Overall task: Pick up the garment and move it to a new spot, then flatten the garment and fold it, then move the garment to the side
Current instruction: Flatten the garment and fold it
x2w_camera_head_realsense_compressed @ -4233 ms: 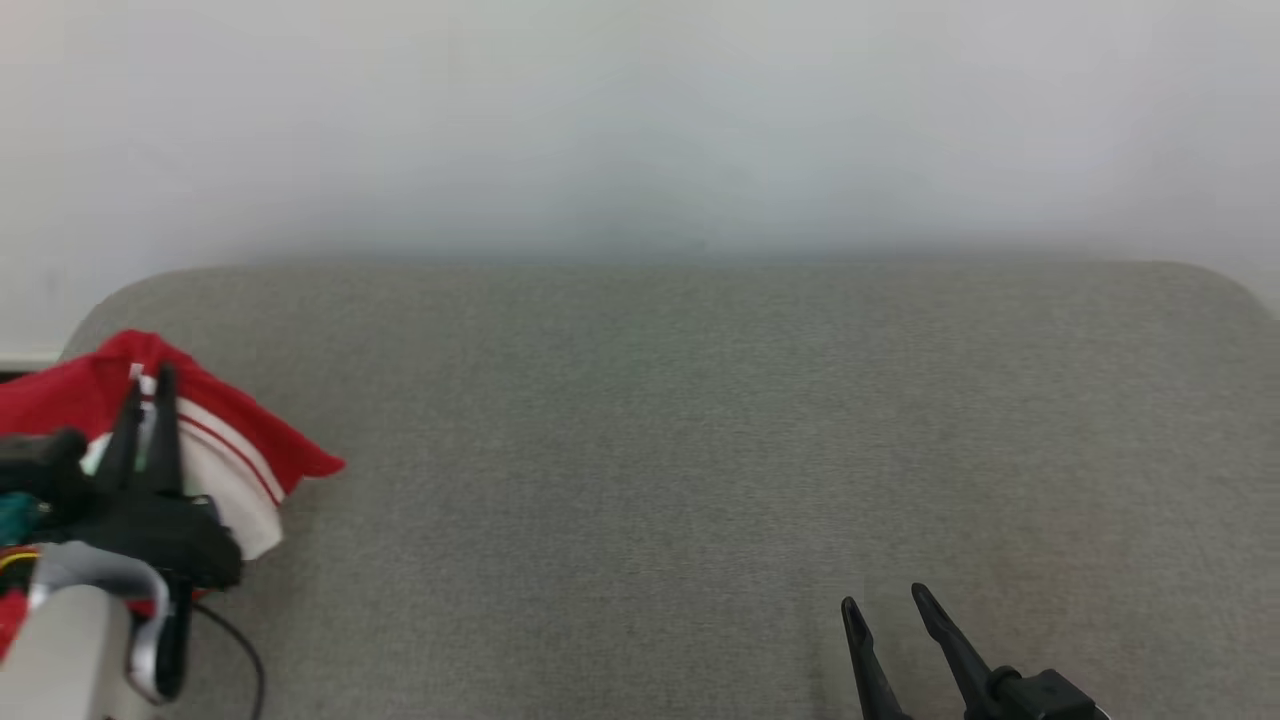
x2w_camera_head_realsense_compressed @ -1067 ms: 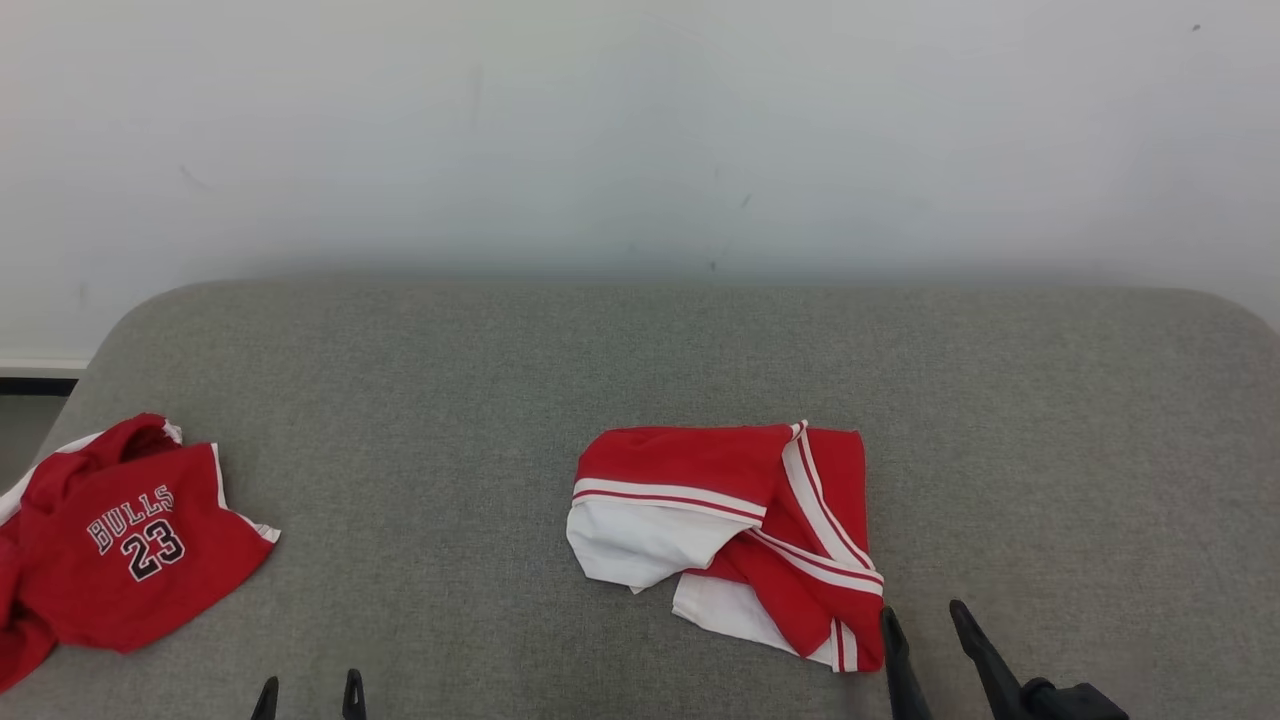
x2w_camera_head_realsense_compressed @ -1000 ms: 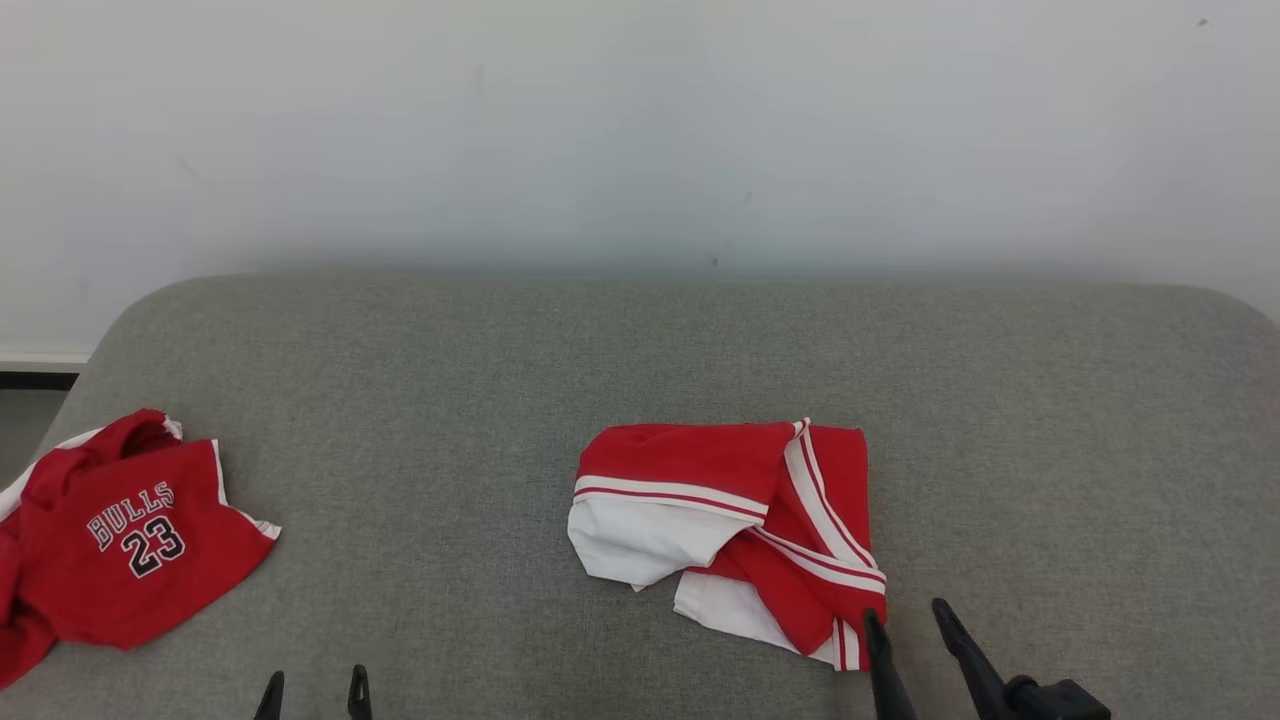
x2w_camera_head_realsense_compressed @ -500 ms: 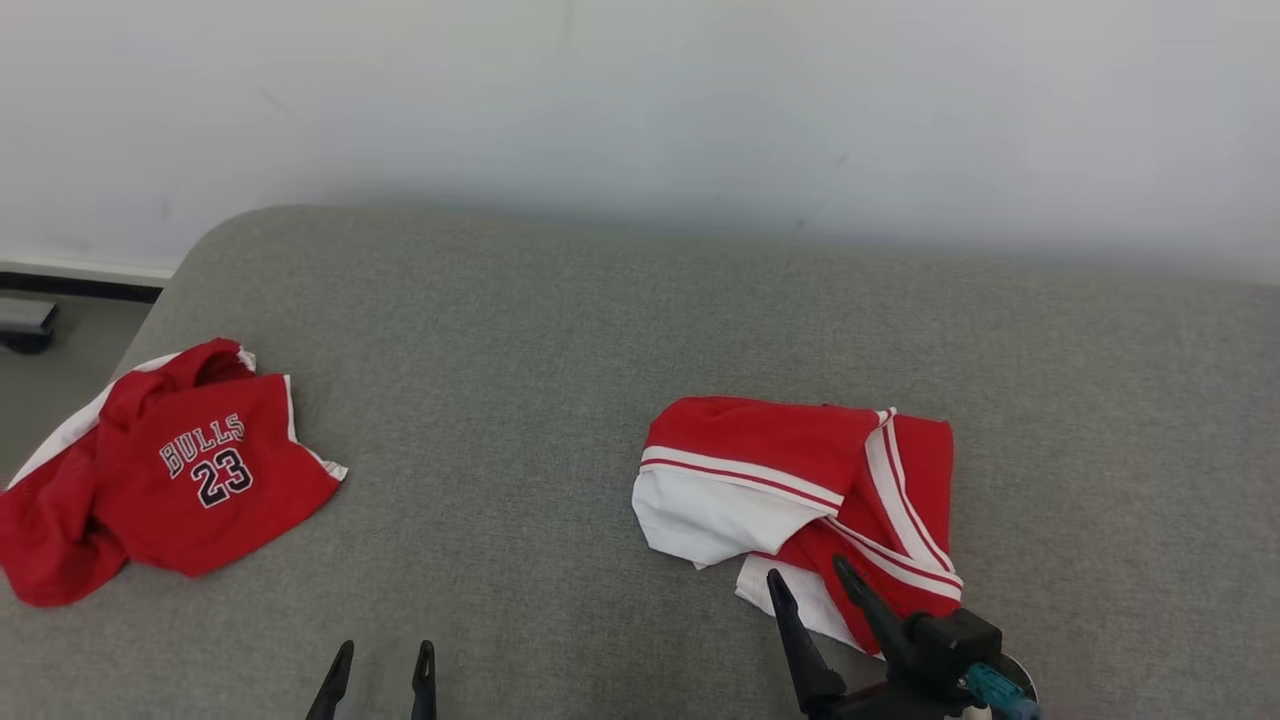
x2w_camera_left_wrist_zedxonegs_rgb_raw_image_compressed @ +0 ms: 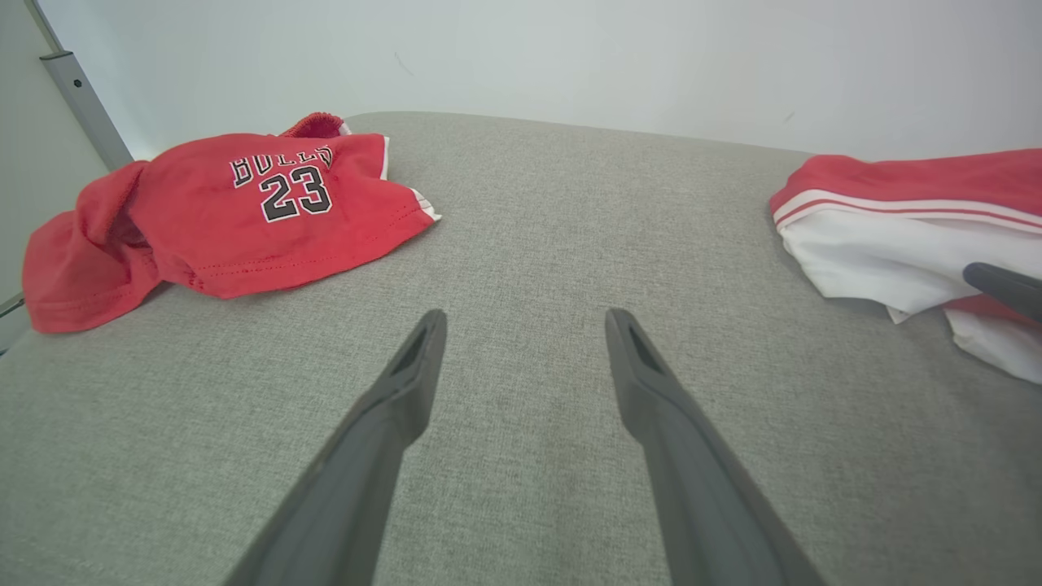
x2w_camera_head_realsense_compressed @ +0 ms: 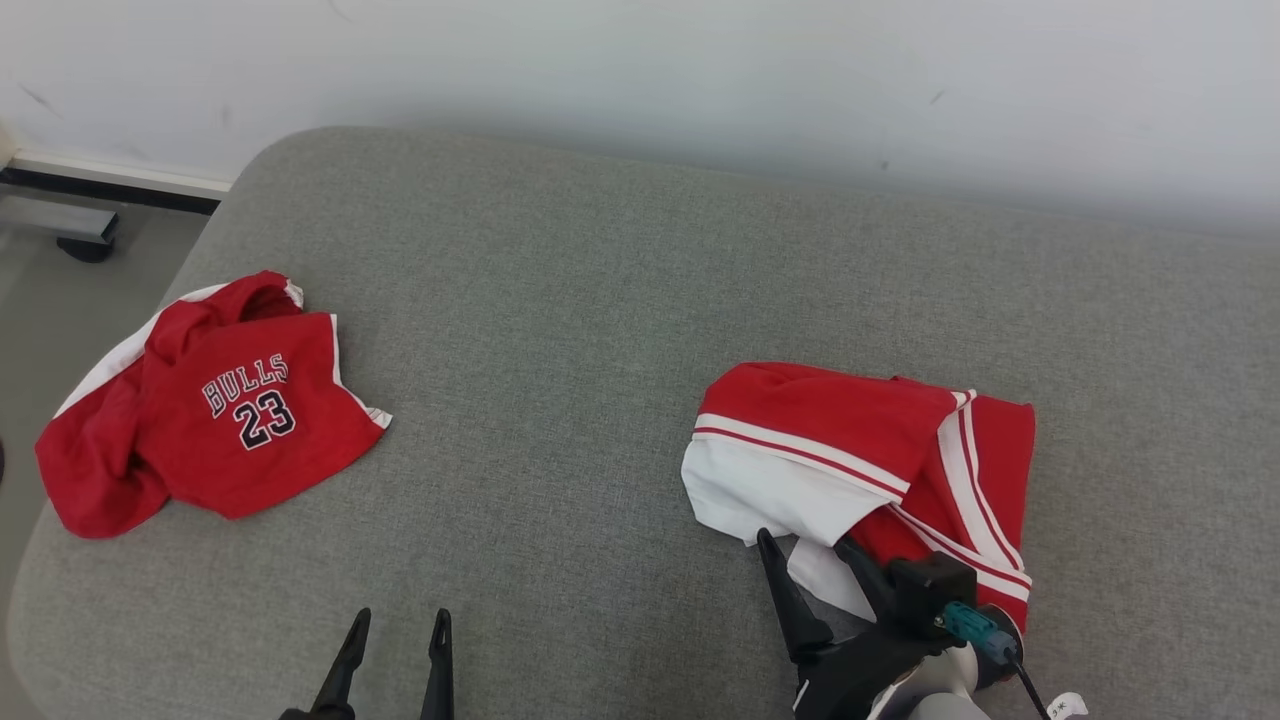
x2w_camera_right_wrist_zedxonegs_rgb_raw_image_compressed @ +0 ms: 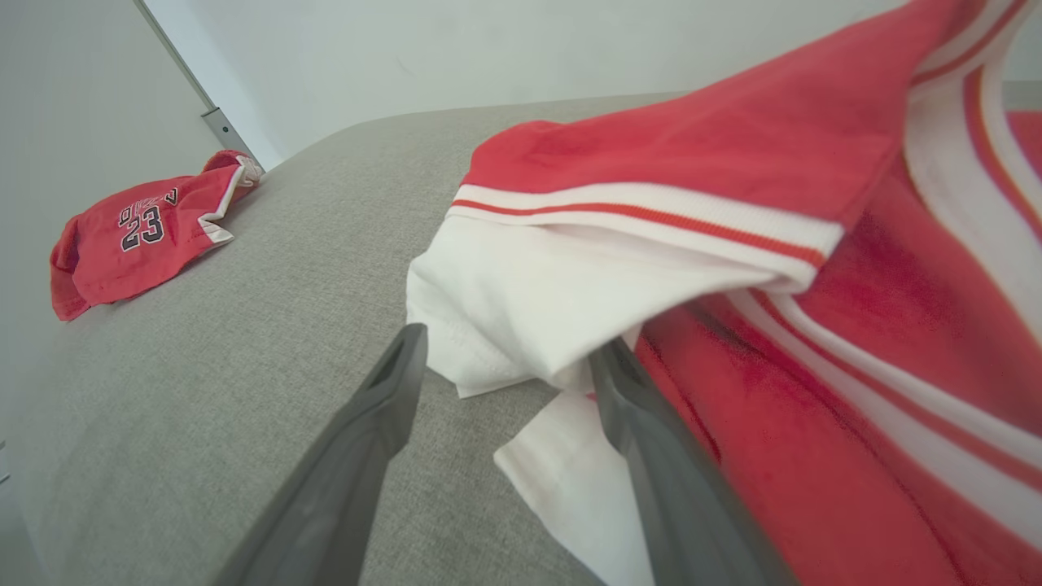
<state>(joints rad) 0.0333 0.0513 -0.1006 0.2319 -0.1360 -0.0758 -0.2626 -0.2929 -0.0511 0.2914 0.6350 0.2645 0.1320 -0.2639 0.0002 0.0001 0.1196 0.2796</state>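
Garment (x2w_camera_head_realsense_compressed: 850,425), red and white, lies crumpled, its white edge between fingers of the released right claw (x2w_camera_head_realsense_compressed: 803,542); the left claw (x2w_camera_head_realsense_compressed: 401,614), released too, hangs well apart to that claw's left.

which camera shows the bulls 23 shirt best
The head view: the whole shirt lies at the left end of the cushion, print readable. The left wrist view shows it at a low angle; the right wrist view, small and distant.
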